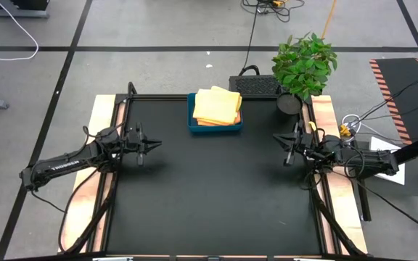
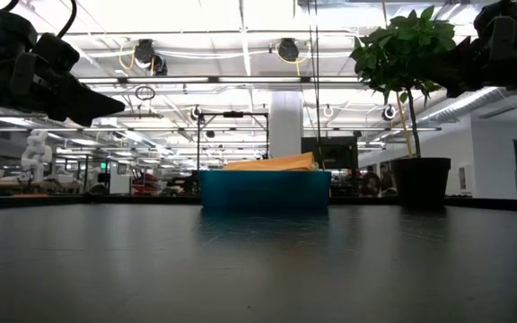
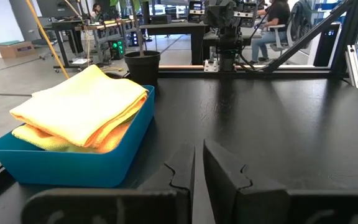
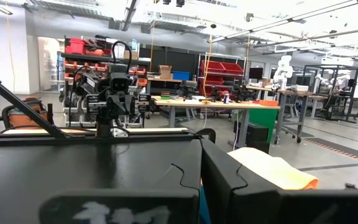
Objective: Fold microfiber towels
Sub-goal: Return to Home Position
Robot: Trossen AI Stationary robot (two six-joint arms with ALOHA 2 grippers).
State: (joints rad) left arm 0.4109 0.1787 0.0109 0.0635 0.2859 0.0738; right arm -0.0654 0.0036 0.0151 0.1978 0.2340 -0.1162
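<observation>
folded yellow towel (image 1: pixel 217 104) atop orange towel (image 1: pixel 216 122), stacked in blue tray (image 1: pixel 191 125)

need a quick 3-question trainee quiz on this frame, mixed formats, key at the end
1. True or false: a towel lies spread flat on the black table between the left tool and the right tool.
2. Where are the folded towels? A) stacked in the blue tray at the table's rear edge; B) draped over the left arm; C) pinched in the right tool.
3. Fill in: both tools are shut and hold ____.
Key: 1 false; 2 A; 3 nothing.
</observation>
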